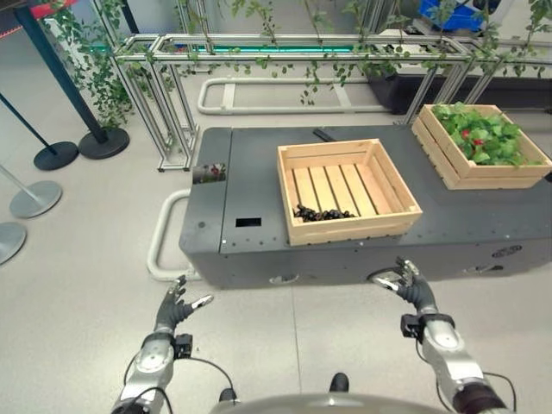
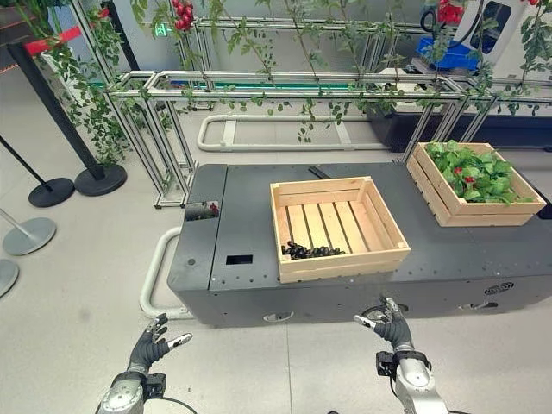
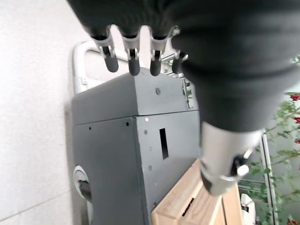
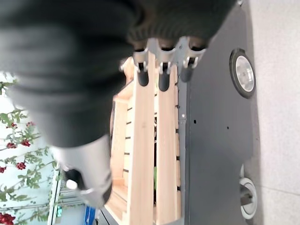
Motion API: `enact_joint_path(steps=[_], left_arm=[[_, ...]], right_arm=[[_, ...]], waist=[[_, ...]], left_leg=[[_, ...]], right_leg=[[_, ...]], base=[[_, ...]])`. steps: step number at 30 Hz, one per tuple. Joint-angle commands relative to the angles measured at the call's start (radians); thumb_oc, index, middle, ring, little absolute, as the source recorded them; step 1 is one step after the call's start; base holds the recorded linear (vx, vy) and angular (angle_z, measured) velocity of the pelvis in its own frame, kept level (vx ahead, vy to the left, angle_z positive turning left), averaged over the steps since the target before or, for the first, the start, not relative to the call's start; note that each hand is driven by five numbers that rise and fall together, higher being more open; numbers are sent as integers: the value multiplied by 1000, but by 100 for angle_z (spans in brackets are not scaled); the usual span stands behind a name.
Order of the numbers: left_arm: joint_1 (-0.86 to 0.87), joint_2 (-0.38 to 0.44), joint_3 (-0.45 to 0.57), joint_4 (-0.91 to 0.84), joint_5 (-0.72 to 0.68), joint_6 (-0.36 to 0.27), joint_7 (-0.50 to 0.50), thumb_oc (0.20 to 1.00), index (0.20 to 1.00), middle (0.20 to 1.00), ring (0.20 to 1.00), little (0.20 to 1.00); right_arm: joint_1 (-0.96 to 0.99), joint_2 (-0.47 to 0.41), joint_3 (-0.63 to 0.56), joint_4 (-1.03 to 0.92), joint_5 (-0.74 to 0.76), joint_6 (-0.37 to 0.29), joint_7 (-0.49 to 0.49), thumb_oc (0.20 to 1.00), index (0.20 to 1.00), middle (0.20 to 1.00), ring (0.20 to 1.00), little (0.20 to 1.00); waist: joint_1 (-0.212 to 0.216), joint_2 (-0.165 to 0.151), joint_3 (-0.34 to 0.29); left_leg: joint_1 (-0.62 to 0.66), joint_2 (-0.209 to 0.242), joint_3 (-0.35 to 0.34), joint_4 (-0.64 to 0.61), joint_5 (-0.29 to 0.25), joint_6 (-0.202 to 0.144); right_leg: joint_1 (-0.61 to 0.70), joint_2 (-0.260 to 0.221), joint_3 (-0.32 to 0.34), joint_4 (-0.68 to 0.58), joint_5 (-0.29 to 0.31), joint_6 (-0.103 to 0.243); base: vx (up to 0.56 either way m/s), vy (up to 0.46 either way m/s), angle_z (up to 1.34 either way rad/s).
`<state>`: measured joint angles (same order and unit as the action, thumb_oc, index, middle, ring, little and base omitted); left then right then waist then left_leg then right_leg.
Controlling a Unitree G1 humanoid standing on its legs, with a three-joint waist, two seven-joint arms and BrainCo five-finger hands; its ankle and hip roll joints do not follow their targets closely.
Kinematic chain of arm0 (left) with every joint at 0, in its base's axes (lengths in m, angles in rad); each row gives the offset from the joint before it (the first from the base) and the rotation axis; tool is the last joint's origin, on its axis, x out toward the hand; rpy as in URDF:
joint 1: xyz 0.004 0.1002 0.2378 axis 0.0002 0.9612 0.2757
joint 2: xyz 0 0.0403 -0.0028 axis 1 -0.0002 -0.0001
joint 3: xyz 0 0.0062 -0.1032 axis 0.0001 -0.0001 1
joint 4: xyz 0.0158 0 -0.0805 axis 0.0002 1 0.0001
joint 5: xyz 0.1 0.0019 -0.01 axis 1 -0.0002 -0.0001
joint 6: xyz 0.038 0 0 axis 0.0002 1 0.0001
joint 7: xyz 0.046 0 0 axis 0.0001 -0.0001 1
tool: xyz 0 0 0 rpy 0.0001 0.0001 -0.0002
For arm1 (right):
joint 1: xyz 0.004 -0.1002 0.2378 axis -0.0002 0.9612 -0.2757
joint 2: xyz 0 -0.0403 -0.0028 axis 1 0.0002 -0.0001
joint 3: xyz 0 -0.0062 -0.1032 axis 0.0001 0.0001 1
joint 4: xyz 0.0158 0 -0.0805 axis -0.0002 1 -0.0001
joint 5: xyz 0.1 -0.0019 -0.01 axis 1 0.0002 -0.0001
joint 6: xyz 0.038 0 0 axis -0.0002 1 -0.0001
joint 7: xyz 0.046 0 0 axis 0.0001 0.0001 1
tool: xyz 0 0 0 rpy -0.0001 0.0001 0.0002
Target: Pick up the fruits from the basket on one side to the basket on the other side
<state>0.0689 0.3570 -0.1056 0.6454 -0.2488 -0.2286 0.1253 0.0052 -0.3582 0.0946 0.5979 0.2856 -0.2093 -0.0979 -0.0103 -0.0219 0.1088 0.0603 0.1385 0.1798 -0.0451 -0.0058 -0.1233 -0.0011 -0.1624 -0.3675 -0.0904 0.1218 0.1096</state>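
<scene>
Dark grey desk (image 1: 250, 172) ahead, with two wooden crates on top. Nearer crate (image 1: 348, 191) in the middle, slatted floor mostly bare, a small cluster of dark grapes (image 1: 321, 214) against its front wall. Farther crate (image 1: 477, 145) toward the right end, full of green leaves and a few red fruits (image 1: 477, 141). Left hand (image 1: 176, 304) low before the desk's left corner, fingers relaxed and spread, empty. Right hand (image 1: 410, 287) low before the desk's front face, below the nearer crate, fingers loosely extended, empty. Behind the desk, a metal frame (image 1: 285, 52) hung with leafy vines. On the floor to the left, stanchion bases (image 1: 33, 198). White tube bumper (image 1: 159, 241) around the desk's left end.
</scene>
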Motion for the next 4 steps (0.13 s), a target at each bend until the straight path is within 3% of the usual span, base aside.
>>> enact_joint_path(steps=[1,4], left_arm=[[-60,22,-4,-49,32,-56,19,1000,1000,1000,1000,1000],[-63,17,-6,-48,32,-56,21,1000,1000,1000,1000,1000]], right_arm=[[-61,11,-13,11,-4,-39,-16,1000,1000,1000,1000,1000],[-61,14,-10,16,-4,-38,-20,1000,1000,1000,1000,1000]], waist=[[4,-33,24],[1,-32,25]], left_leg=[[-48,-43,-15,44,-17,48],[-49,-42,-16,46,-18,48]], right_leg=[[8,-31,29,114,-113,44],[7,-31,30,115,-114,44]], base=[[0,0,0],[0,0,0]])
